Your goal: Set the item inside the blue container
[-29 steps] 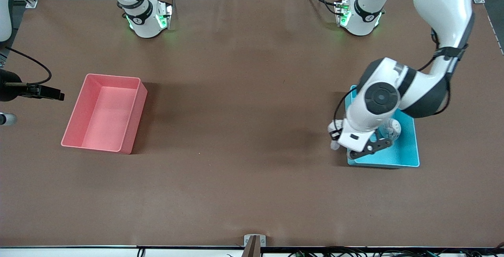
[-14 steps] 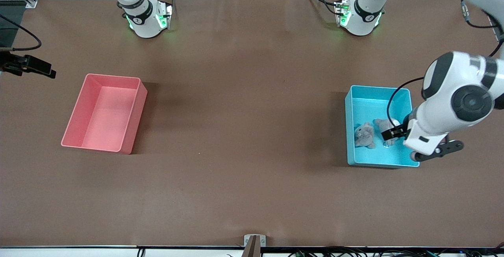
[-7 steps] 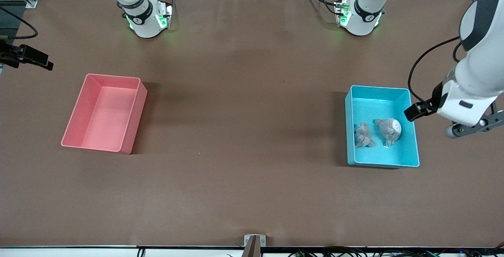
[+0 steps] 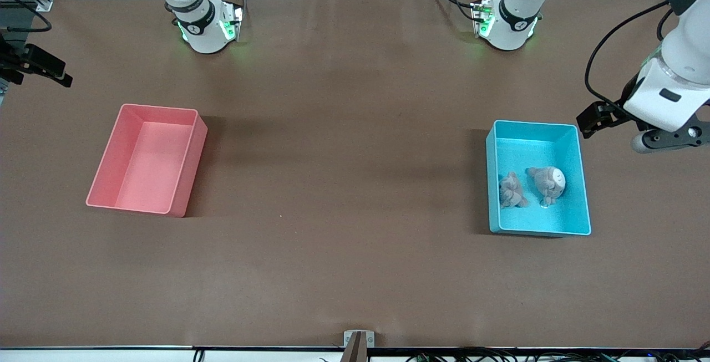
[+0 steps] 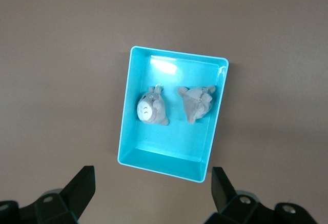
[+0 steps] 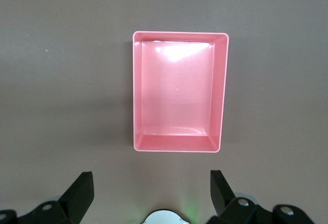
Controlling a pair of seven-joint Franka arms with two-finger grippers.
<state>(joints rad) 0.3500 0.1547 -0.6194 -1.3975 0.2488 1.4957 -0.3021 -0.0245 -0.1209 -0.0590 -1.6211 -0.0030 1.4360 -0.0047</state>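
Observation:
The blue container (image 4: 491, 184) stands toward the left arm's end of the table. Two grey plush toys lie side by side in it: one with a white face (image 4: 549, 180) and a plainer one (image 4: 512, 190). My left gripper (image 4: 671, 139) hangs open and empty over bare table beside the container, off toward that end's edge. The left wrist view looks down past that open gripper (image 5: 152, 193) at the container (image 5: 125, 112) and both toys (image 5: 151, 108) (image 5: 196, 102). In the right wrist view my right gripper (image 6: 151, 193) is open and empty, high over the table.
A pink bin (image 4: 105, 157) of the same shape stands empty toward the right arm's end; its rim (image 6: 137, 90) shows in the right wrist view. Both arm bases (image 4: 208, 24) (image 4: 507, 21) stand along the table's back edge.
The left gripper, earlier low over the blue container, has lifted and pulled away toward the left arm's end of the table. Both toys now lie uncovered in the container.

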